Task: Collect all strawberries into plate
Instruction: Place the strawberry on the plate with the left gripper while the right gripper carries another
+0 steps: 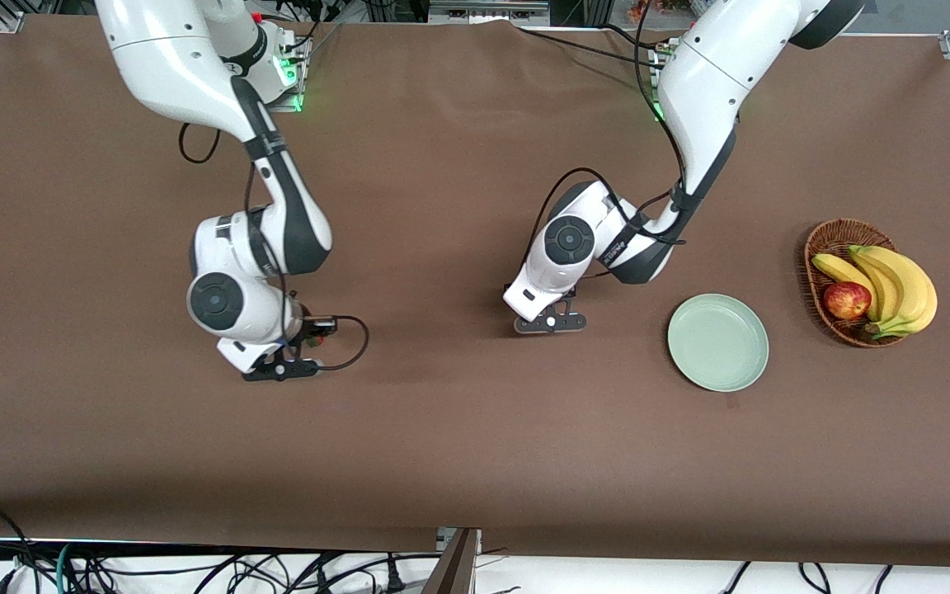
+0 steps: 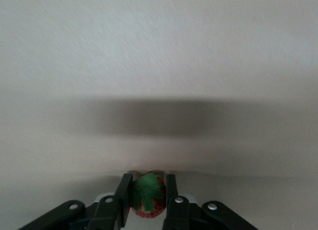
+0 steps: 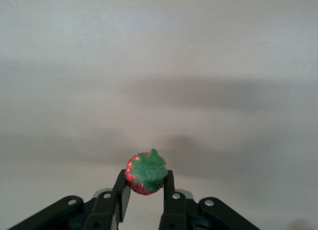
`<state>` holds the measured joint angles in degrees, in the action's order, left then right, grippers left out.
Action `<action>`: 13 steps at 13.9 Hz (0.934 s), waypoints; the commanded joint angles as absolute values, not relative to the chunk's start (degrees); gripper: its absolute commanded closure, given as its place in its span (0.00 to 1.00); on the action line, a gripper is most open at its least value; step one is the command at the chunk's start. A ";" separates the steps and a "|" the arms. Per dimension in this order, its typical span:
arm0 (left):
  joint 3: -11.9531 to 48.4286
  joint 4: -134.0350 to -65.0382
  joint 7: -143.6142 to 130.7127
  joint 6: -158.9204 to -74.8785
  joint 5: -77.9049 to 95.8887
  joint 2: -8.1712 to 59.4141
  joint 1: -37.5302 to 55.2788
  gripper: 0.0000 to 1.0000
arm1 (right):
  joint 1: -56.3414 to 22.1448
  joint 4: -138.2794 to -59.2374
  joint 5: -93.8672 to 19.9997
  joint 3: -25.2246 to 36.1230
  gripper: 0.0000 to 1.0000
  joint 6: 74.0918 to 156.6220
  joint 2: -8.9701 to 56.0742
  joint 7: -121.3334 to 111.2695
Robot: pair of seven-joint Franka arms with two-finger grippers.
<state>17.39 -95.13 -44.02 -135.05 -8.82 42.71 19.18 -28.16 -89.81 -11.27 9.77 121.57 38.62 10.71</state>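
In the left wrist view a small red strawberry (image 2: 148,196) with a green leafy top sits between the fingers of my left gripper (image 2: 149,183), which is shut on it low at the brown table. That left gripper (image 1: 547,318) is at mid-table, beside the plate toward the right arm's end. Another strawberry (image 3: 145,173) is pinched at the fingertips of my right gripper (image 3: 145,176), held above the table. The right gripper (image 1: 289,355) hangs over the right arm's half of the table. The pale mint-green plate (image 1: 718,342) lies with a bare surface.
A brown wicker basket (image 1: 823,247) with bananas (image 1: 895,285) and a red apple (image 1: 846,299) stands beside the plate toward the left arm's end. Cables hang along the table edge nearest the front camera.
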 commanded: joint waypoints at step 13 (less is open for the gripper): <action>17.58 -95.01 14.31 -118.12 -10.37 34.80 -6.93 0.84 | -47.45 -68.66 -14.59 6.07 1.00 136.92 54.30 51.85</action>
